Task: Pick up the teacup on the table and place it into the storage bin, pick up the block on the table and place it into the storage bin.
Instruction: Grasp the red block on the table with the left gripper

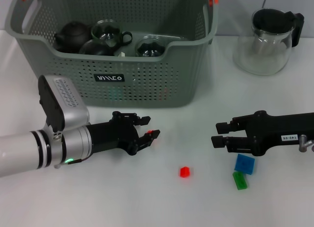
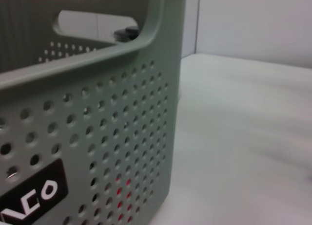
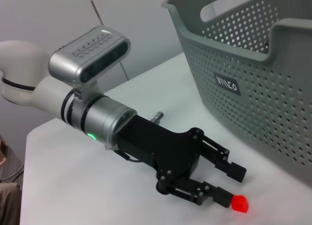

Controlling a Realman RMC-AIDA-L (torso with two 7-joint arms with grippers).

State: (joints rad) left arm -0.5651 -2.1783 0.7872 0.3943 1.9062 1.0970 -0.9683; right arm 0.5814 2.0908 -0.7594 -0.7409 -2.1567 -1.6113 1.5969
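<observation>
White stylised lettering, not clearly legible, stands on a small black label (image 1: 109, 78) on the storage bin (image 1: 147, 84) wall beyond the left gripper (image 1: 147, 128). A white tag (image 1: 289, 137) behind the right gripper (image 1: 219, 133) reads roughly "140-06".

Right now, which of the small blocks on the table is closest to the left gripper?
The red block right at the fingertips of the open left gripper. The blue block and green block sit together under the right gripper.

I read the storage bin (image 1: 147, 84) as matt perforated plastic; beside it, glossy clear glass pitcher (image 1: 262, 52), black lid. Left gripper (image 1: 145, 129): matt black, brushed silver wrist. Table (image 1: 122, 197): smooth white.
</observation>
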